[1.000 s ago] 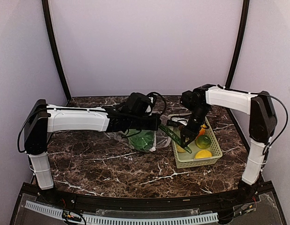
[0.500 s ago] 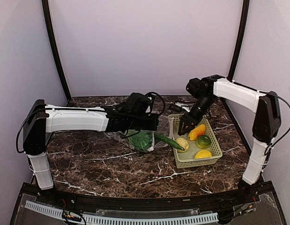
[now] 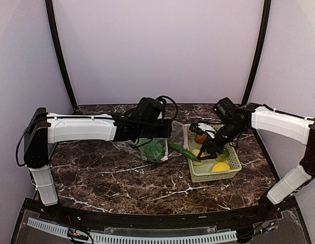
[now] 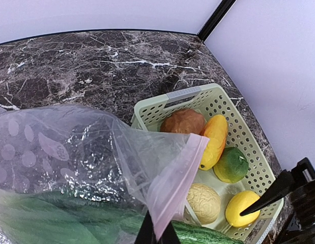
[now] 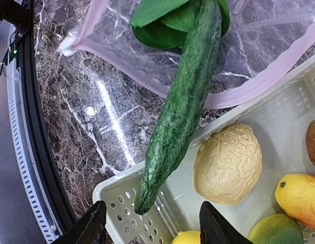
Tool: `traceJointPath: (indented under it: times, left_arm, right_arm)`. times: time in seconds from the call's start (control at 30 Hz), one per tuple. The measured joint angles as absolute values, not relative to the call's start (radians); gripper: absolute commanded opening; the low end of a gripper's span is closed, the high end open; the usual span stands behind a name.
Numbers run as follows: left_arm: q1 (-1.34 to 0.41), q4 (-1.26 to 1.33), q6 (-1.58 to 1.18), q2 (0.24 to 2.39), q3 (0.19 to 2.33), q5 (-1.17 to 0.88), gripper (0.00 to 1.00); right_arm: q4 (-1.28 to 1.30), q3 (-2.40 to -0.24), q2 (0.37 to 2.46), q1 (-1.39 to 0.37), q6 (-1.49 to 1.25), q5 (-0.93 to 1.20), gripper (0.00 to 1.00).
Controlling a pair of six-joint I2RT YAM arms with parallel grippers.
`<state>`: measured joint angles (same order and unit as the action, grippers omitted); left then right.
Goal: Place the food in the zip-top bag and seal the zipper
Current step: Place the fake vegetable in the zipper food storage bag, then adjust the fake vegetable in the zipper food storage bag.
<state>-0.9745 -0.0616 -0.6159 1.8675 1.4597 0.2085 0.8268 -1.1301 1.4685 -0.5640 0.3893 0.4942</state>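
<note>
A second ago my right gripper (image 5: 152, 218) had the cucumber (image 5: 182, 107) pinched over the basket (image 5: 116, 190). Since then it has let go and risen a little, still over the basket. Its jaws now stand wide apart and hold nothing. They straddle the cucumber's thin tail.

The cucumber is only half delivered. Its thick end lies inside the mouth of the bag (image 4: 70, 152), against the leafy greens (image 5: 157, 20) already in there. Its tail lies over the basket's rim and points down inside. I judge it needs a push or a fresh grip to slide fully in.

My left gripper (image 4: 157, 235) is closed on the pink zipper strip (image 4: 180, 173) and has kept the bag's mouth lifted and open at the middle of the desk.

In the basket by the right edge wait the tan lump (image 5: 227, 162), lemon (image 4: 241, 208), lime (image 4: 231, 165), orange fruit (image 4: 214, 140) and a brown lump (image 4: 183, 122). So most of the loading and the sealing remain.
</note>
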Motion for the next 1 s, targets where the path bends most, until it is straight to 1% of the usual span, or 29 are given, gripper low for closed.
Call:
traceJointPath:
  times: [0.03,0.13,0.23,0.47,0.57,0.63,0.77,1.0]
  left_arm:
    - [-0.974,-0.062,-0.617,1.868,1.46,0.208,0.01]
    - [-0.974,-0.062,-0.619,1.868,1.46,0.208,0.01]
    - [-0.974,-0.062,-0.623,1.868,1.46,0.208,0.01]
    - [-0.974,-0.062,-0.627,1.868,1.46,0.208,0.01]
    - [-0.974,-0.061,-0.63,1.867,1.46,0.208,0.01]
    - [-0.974,-0.061,-0.632,1.867,1.46,0.208,0.01]
    - [-0.974,-0.061,-0.633,1.865,1.459,0.208,0.01]
    - [-0.974,-0.06,-0.633,1.864,1.457,0.205,0.01]
  right_arm:
    - [0.817,-1.119,1.479,-0.566,0.389,0.49,0.59]
    - [0.804,-1.105,1.499,-0.581,0.387,0.467,0.51]
    - [0.789,-1.105,1.512,-0.59,0.383,0.444,0.38]
    - [0.777,-1.104,1.538,-0.591,0.384,0.426,0.35]
    - [0.776,-1.105,1.554,-0.592,0.383,0.427,0.19]
    - [0.776,-1.105,1.565,-0.594,0.378,0.427,0.13]
    - [0.782,-1.133,1.579,-0.597,0.373,0.422,0.08]
    - [0.793,-1.311,1.637,-0.598,0.341,0.432,0.07]
